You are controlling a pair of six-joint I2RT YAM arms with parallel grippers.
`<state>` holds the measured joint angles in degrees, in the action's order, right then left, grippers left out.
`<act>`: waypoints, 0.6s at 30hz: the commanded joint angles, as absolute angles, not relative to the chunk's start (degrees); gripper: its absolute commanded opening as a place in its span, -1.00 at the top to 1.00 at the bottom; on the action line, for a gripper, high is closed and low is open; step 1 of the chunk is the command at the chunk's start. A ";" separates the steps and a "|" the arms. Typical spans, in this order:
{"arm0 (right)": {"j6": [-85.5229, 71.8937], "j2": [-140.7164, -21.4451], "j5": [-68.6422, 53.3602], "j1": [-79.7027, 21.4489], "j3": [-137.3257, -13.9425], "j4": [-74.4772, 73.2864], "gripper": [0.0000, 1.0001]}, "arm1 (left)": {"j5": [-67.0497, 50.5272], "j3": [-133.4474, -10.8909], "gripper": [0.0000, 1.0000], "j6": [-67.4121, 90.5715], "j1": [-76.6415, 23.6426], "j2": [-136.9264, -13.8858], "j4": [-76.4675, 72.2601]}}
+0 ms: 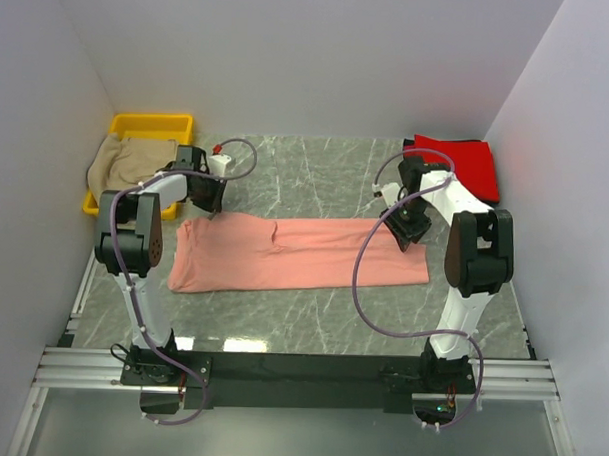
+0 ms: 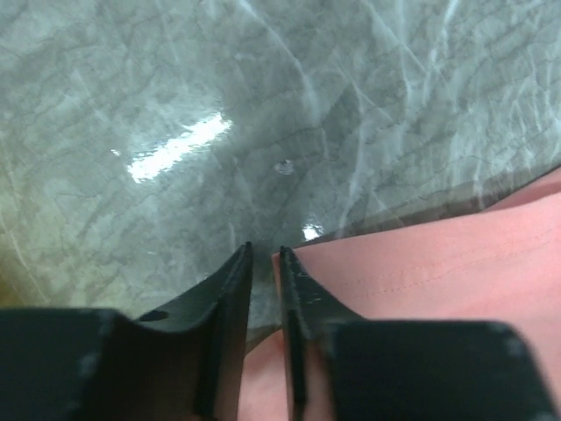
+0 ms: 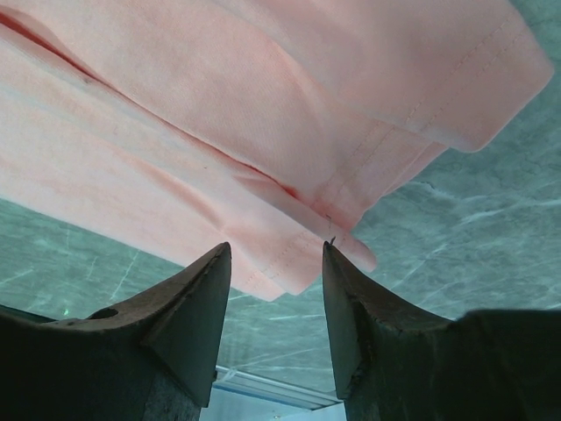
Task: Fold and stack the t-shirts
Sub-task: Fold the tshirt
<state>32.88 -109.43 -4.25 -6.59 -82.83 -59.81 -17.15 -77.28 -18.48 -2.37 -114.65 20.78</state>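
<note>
The salmon-pink t-shirt lies flat across the middle of the table, folded into a long band. My left gripper hovers at its far left corner. In the left wrist view the left gripper has its jaws a narrow gap apart, with nothing between them and the shirt corner under the right finger. My right gripper is open over the far right corner; the layered hem lies just beyond the right gripper. The red t-shirt lies at the back right. The beige t-shirt drapes over the bin.
A yellow plastic bin stands at the back left against the wall. White walls close in the table on the left, back and right. An aluminium rail runs along the near edge by the arm bases.
</note>
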 commanded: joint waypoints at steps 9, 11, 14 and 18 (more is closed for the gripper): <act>33.40 -108.11 -2.99 -5.36 -80.33 -58.01 -0.04 | -17.31 -71.37 0.99 -18.02 -4.92 -110.22 21.71; 33.40 -107.84 -2.99 -5.27 -79.89 -57.75 -0.04 | -17.58 -71.37 0.99 -17.93 -4.92 -108.90 21.36; 33.31 -107.32 -3.25 -5.19 -79.37 -57.57 -0.04 | -17.66 -71.89 0.99 -17.67 -4.83 -107.06 21.18; 33.40 -106.53 -3.16 -5.27 -78.66 -57.13 -0.04 | -17.75 -71.98 0.99 -18.19 -4.83 -103.98 20.83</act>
